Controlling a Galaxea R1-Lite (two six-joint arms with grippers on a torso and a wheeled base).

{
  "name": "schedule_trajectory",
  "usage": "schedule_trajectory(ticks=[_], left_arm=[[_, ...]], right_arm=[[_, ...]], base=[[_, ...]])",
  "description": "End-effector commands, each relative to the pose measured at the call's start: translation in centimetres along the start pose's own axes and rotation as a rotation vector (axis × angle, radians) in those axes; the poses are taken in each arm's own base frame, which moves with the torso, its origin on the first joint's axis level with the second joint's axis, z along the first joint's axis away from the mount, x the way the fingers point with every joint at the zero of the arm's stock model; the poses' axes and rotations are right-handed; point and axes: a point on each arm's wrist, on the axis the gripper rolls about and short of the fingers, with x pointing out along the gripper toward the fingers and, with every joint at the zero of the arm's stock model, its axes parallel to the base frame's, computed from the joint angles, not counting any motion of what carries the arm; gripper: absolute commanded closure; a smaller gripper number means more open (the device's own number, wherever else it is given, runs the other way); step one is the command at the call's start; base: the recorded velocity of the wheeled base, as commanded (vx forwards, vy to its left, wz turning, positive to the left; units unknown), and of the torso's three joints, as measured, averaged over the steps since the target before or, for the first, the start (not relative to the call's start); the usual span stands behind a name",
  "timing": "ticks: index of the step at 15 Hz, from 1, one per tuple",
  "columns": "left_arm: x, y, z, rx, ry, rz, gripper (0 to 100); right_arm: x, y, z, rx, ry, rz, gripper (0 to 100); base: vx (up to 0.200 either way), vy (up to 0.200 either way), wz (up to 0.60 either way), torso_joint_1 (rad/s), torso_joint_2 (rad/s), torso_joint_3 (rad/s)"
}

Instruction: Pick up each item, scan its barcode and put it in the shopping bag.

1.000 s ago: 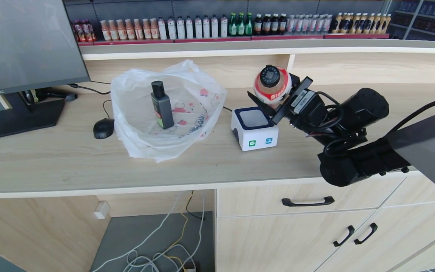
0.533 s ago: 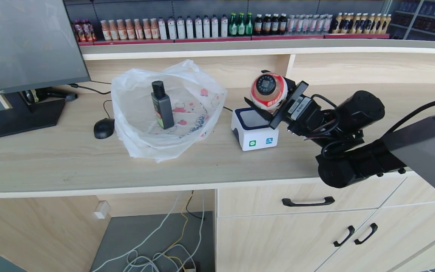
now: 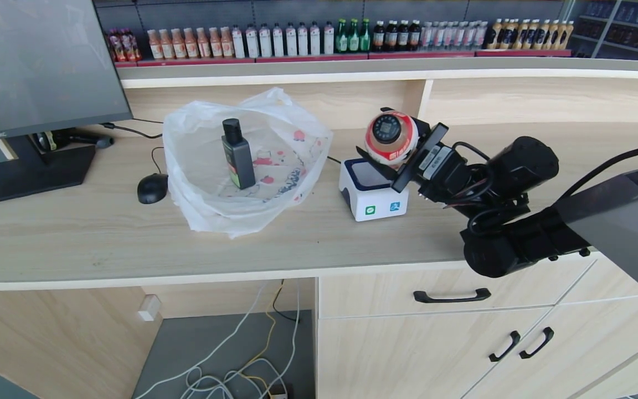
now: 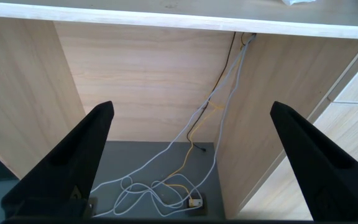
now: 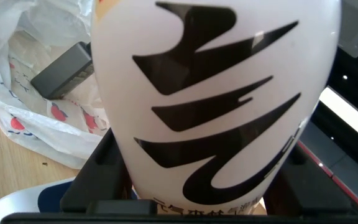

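Your right gripper (image 3: 395, 143) has its fingers (image 3: 428, 145) clamped on the red-banded bottle (image 3: 390, 128), held tilted just above the white scanner (image 3: 373, 195) on the counter (image 3: 75, 233). Beside the scanner, the shopping bag (image 3: 299, 147) holds an upright dark bottle (image 3: 237, 158). Your left gripper (image 4: 191, 107) hangs below the counter, fingers spread wide, above loose cables (image 4: 160, 186).

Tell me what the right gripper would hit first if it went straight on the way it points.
Likely the right gripper, holding the round red-and-white bottle, meets the side of the translucent white plastic shopping bag first; depth is unclear.
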Motion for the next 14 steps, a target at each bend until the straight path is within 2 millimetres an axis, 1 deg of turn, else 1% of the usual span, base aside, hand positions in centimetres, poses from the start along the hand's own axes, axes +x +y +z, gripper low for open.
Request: schedule_trajectory(ticks=[1,5,7,9,14], left_arm=[[0.0,0.0,0.0,-0.001,0.0,0.0,0],[0.0,0.0,0.0,-0.001,0.0,0.0,0],[0.0,0.0,0.0,0.001,0.0,0.0,0],[0.0,0.0,0.0,0.001,0.0,0.0,0],[0.0,0.0,0.0,-0.001,0.0,0.0,0]], right_arm=[[0.0,0.1,-0.1,0.002,0.0,0.001,100],[0.3,0.4,0.2,0.009,-0.009,0.006,100],[0.8,1.0,0.6,0.018,-0.024,0.013,100],[0.9,1.4,0.5,0.027,-0.024,0.02,100],[0.8,1.4,0.5,0.028,-0.022,0.02,100]], base=[[0.0,0.0,0.0,0.0,0.0,0.0],[0.0,0.0,0.0,0.0,0.0,0.0],[0.0,0.0,0.0,0.0,0.0,0.0],[0.0,0.0,0.0,0.0,0.0,0.0],[0.0,0.0,0.0,0.0,0.0,0.0]])
